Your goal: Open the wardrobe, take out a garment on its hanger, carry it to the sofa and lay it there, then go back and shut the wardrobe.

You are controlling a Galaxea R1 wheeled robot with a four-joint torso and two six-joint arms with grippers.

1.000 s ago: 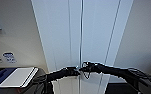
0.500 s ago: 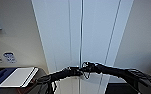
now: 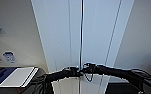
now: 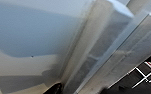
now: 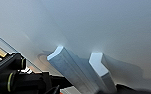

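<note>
Unchanged since the earlier frame: both arms remain at the wardrobe door seam.
Left end effector and right end effector openings cannot be determined; wall labels are illegible.

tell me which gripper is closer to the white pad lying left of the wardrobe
Left. The left gripper is at the wardrobe door seam, on the white pad's side. The right gripper meets the seam from the far side, farther from the pad.
</note>
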